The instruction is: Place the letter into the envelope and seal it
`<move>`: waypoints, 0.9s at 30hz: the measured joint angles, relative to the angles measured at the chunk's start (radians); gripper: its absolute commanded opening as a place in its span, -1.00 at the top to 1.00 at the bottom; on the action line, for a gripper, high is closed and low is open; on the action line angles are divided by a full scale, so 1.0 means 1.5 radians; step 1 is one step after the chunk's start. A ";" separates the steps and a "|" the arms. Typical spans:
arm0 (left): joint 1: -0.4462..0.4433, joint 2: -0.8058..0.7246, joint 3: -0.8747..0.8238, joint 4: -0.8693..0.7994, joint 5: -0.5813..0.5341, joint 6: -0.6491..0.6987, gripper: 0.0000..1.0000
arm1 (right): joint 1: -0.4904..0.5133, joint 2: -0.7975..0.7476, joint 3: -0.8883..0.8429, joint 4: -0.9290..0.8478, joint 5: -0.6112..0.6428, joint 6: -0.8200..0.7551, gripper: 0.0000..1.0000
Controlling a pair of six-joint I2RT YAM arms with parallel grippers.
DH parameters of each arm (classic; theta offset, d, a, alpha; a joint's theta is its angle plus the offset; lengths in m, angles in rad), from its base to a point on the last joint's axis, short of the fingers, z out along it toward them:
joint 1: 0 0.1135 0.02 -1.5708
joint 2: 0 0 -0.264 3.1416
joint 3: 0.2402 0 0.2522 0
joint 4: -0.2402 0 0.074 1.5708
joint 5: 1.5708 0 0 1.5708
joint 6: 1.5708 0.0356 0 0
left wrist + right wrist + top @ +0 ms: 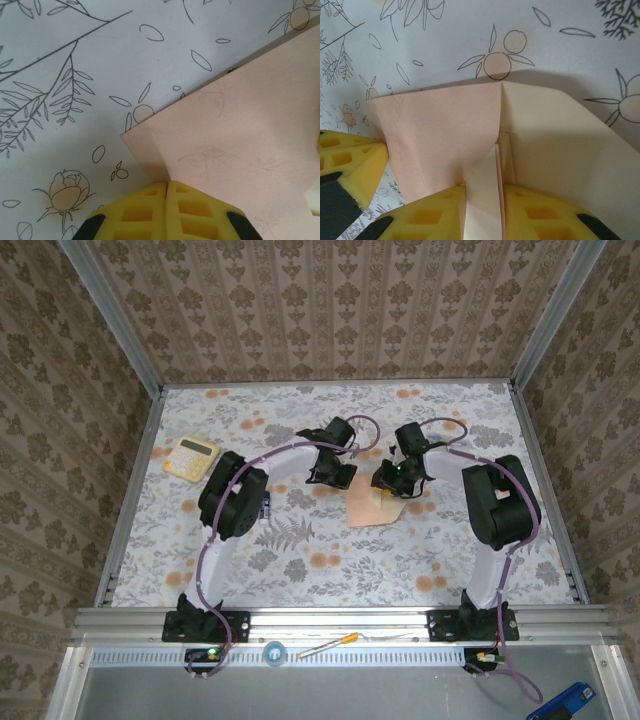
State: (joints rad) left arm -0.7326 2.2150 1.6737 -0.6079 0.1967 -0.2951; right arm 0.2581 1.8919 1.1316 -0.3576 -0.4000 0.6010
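Evidently mid-task: envelope (371, 508) lies mid-table between the arms. Left gripper (167, 187) pinched together on its edge; right gripper (483, 194) part open around a raised cream fold (482, 167). I can't tell whether that's letter or flap. Sealing remains, I judge.

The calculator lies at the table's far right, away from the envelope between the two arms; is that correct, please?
Not quite: the calculator lies at the table's far left, as the top external view shows. The envelope is indeed between the two arms.

Damask wallpaper walls (300, 300); floral-print table (300, 560); aluminium frame rail (350, 620) in front.
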 measured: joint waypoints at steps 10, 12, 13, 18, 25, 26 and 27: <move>0.000 0.001 0.003 -0.003 -0.001 0.000 1.00 | -0.002 -0.003 0.008 -0.024 0.021 -0.021 0.44; 0.000 0.001 0.003 -0.004 -0.001 0.000 1.00 | -0.002 -0.005 0.008 -0.024 0.021 -0.022 0.42; 0.000 0.001 0.003 -0.003 -0.001 0.000 1.00 | -0.003 -0.006 0.008 -0.024 0.021 -0.022 0.41; 0.000 0.001 0.003 -0.004 -0.001 0.000 1.00 | -0.004 -0.014 0.008 -0.023 0.020 -0.023 0.27; 0.000 0.001 0.003 -0.004 -0.002 0.000 1.00 | -0.004 -0.017 -0.004 -0.011 0.017 -0.022 0.28; 0.000 0.001 0.003 -0.004 -0.002 0.000 1.00 | -0.003 -0.017 -0.006 -0.009 0.016 -0.022 0.28; 0.000 0.001 0.003 -0.004 -0.002 0.000 1.00 | -0.003 -0.017 -0.007 -0.008 0.015 -0.022 0.28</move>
State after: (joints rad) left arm -0.7330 2.2169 1.6783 -0.6144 0.1940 -0.2947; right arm 0.2535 1.8671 1.1210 -0.3695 -0.3779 0.5674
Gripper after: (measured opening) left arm 0.056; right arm 0.362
